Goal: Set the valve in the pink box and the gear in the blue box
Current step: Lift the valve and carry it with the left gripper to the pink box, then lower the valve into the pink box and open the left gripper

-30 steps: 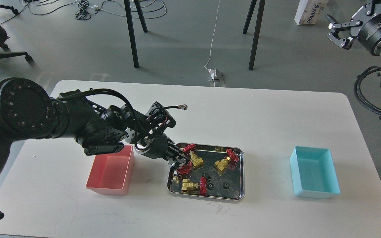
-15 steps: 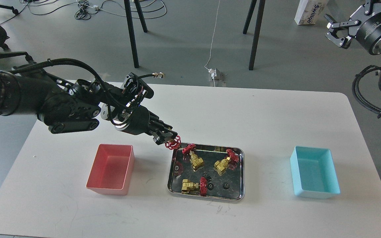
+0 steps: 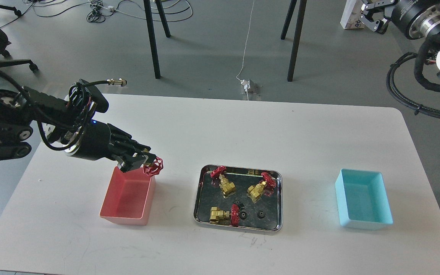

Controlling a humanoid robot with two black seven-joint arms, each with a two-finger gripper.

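Note:
My left gripper [image 3: 143, 160] is shut on a valve [image 3: 154, 165], whose red handwheel shows at the fingertips. It holds the valve above the far right corner of the pink box [image 3: 128, 198]. Three more valves lie in the steel tray [image 3: 239, 227]: one at the back left [image 3: 224, 182], one at the back right [image 3: 260, 187], one at the front [image 3: 224, 214]. Three black gears [image 3: 260, 214] lie in the tray's front half. The blue box [image 3: 363, 198] stands empty at the right. My right gripper [image 3: 371, 17] is raised off the table at the top right, fingers apart.
The white table's [image 3: 300, 133] far edge runs behind the tray. Beyond it are black furniture legs [image 3: 151, 38], cables and a white carton [image 3: 351, 15] on the grey floor. Thick black cables [image 3: 414, 95] hang at the right.
My left gripper lifted a valve out of the tray and carried it left to the pink box. My right arm moved up and left.

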